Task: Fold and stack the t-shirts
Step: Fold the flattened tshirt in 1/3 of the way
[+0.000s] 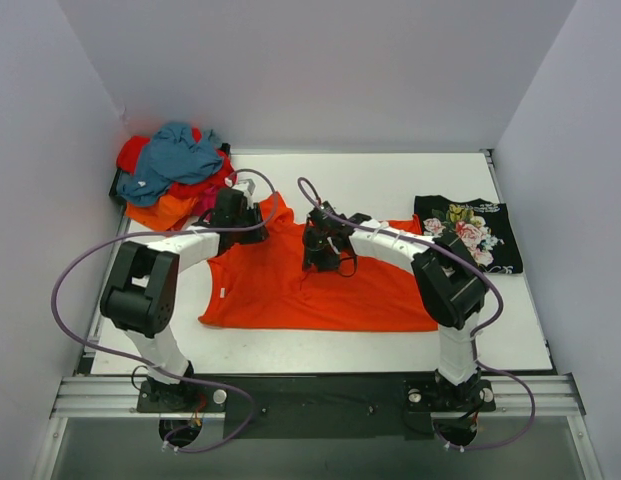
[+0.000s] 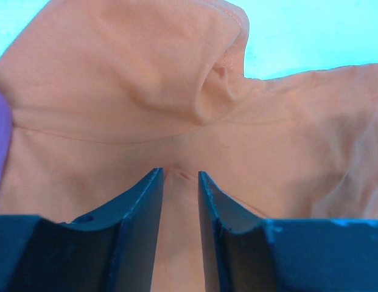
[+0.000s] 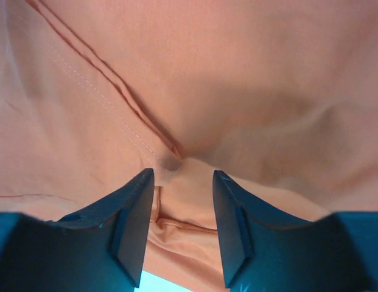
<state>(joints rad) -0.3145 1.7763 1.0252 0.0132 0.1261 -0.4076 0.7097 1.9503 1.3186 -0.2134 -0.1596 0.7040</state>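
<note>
1 orange t-shirt [image 1: 320, 295] between both jaws

The spread orange t-shirt [image 1: 310, 285] is plain bright orange, paler peach in both wrist views, with matching stitching. On the white table [image 1: 390, 180], the black t-shirt [image 1: 468, 232] carries a pink, white and green floral print. The heap shows a teal blue shirt [image 1: 178, 155], a red shirt [image 1: 133, 152] and a second orange shirt [image 1: 158, 212]. The left claw [image 2: 179, 176] and right claw [image 3: 182, 176] are dark blue-black; the cable [image 1: 65, 290] is purple
</note>
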